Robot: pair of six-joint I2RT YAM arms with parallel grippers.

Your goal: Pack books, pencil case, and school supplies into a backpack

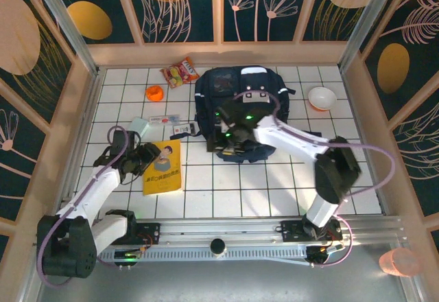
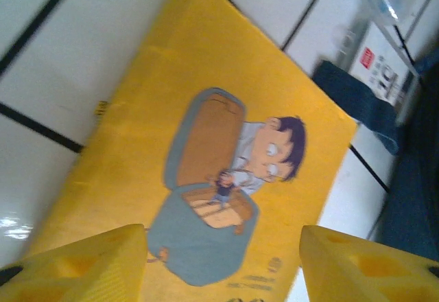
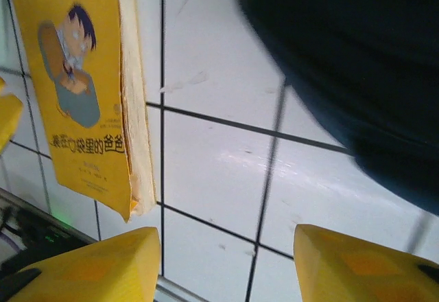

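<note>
The navy backpack (image 1: 240,103) lies at the back middle of the tiled table (image 1: 206,178); it shows as a dark mass (image 3: 357,62) in the right wrist view. The yellow book (image 1: 162,168) lies flat in front of it, cartoon cover up (image 2: 206,144) (image 3: 75,89). My left gripper (image 1: 142,159) (image 2: 223,268) hovers open over the book's left part, holding nothing. My right gripper (image 1: 230,141) (image 3: 226,268) is open over bare tile at the backpack's near edge. The pale pencil case (image 1: 164,119), the grey-white gadget (image 1: 182,130) (image 2: 377,65) and a bluish-white piece (image 1: 139,125) lie left of the backpack.
A red-orange snack packet (image 1: 180,72) and a small round orange object (image 1: 154,93) sit at the back left. A white bowl (image 1: 322,97) stands right of the backpack. Wooden walls (image 1: 75,110) fence the table on three sides. A navy strap (image 2: 357,99) trails beside the book.
</note>
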